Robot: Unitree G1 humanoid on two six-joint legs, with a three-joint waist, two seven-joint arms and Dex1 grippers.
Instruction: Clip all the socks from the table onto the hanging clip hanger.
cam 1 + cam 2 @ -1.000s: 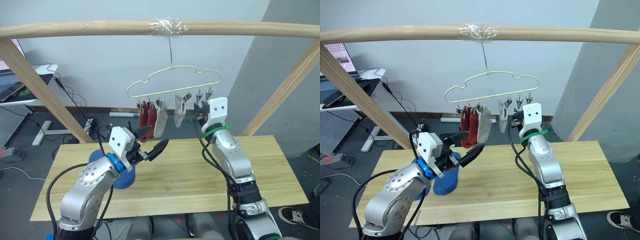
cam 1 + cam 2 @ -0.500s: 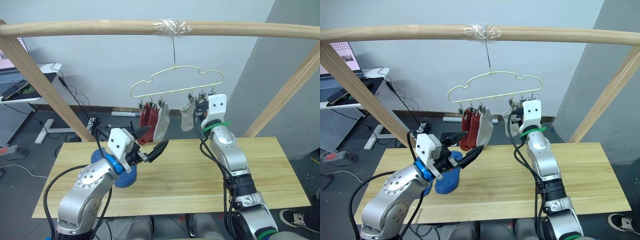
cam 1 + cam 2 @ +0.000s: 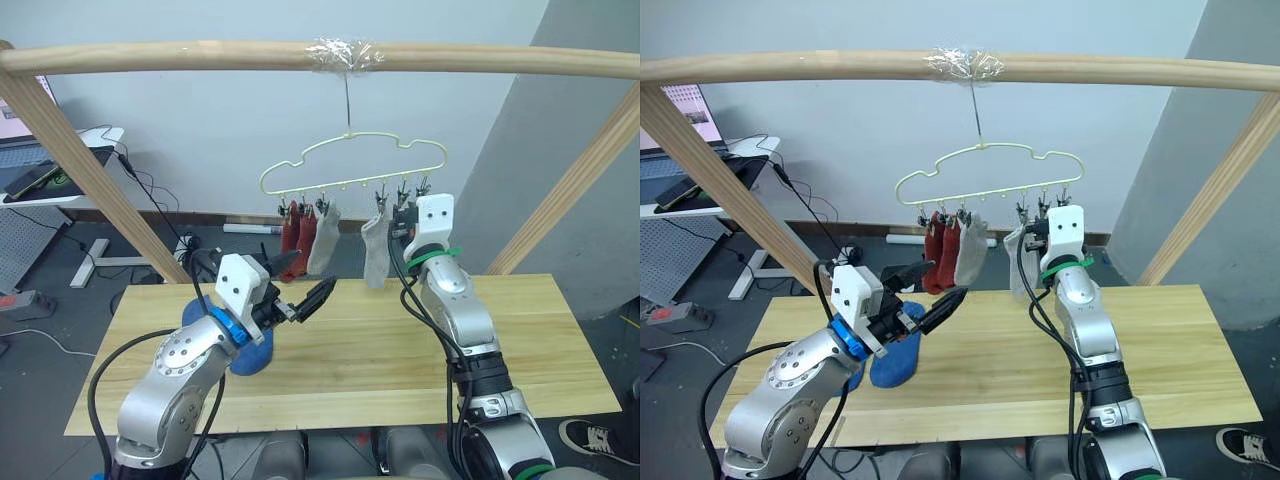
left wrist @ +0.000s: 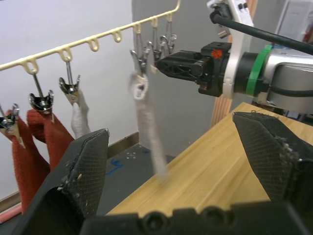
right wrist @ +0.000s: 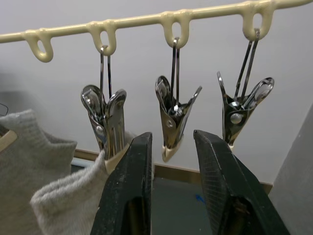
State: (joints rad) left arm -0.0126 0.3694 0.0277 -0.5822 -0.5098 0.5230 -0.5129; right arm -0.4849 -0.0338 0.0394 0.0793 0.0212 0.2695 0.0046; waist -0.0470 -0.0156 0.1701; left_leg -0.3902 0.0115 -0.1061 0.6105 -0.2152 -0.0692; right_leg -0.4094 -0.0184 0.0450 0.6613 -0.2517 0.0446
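Note:
The pale-yellow clip hanger (image 3: 350,165) hangs from the taped pole. Two rust-red socks (image 3: 290,235) and a light grey sock (image 3: 322,240) are clipped at its left. A second grey sock (image 3: 376,252) hangs straight down from a clip further right. My right gripper (image 3: 398,222) is raised at the hanger's right end, open, with an empty metal clip (image 5: 173,122) just beyond its fingertips (image 5: 128,186). My left gripper (image 3: 308,277) hovers over the table (image 3: 400,350), wide open and empty. Blue socks (image 3: 250,352) lie on the table, partly hidden behind my left arm.
A thick wooden pole frame (image 3: 200,55) spans the top, with slanted legs at both sides of the table. A desk with a laptop (image 3: 40,175) and floor cables stand behind at the left. One more empty clip (image 5: 239,112) hangs at the hanger's right end.
The second grey sock, bunched up at my right gripper half a second ago, now hangs straight from its clip. My left arm has held still.

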